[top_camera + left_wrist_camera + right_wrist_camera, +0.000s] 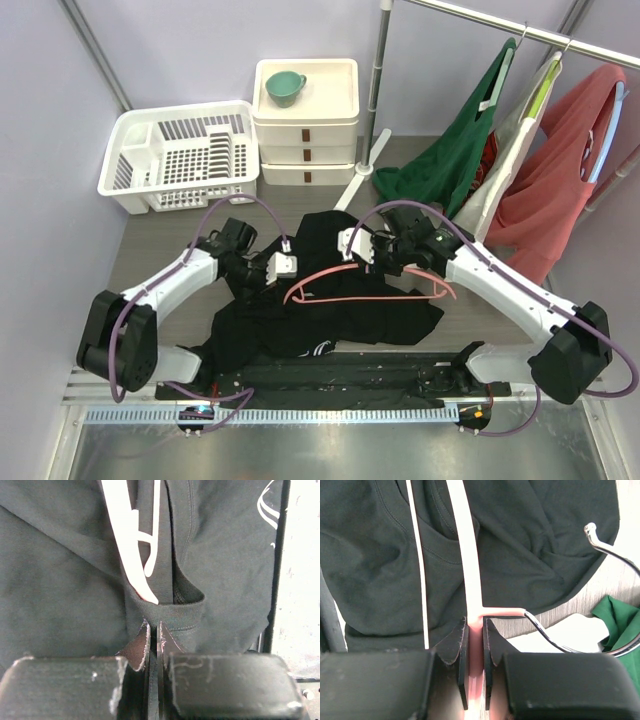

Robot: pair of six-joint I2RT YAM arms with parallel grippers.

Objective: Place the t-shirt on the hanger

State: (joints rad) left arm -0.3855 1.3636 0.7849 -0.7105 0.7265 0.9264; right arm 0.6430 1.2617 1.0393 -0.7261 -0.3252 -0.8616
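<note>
The black t-shirt lies crumpled on the table between the two arms, its white print near the front edge. The pink hanger rests across it. My right gripper is shut on the hanger at its neck, where the metal hook bends off to the right. My left gripper is shut, its tips meeting on a ribbed edge band of the t-shirt. One hanger arm end reaches down to that band beside a dark opening in the fabric.
A white dish rack and a drawer unit with a teal cup stand at the back. On a rail at the right hang a dark green garment and a salmon-red garment. A metal pole rises behind the t-shirt.
</note>
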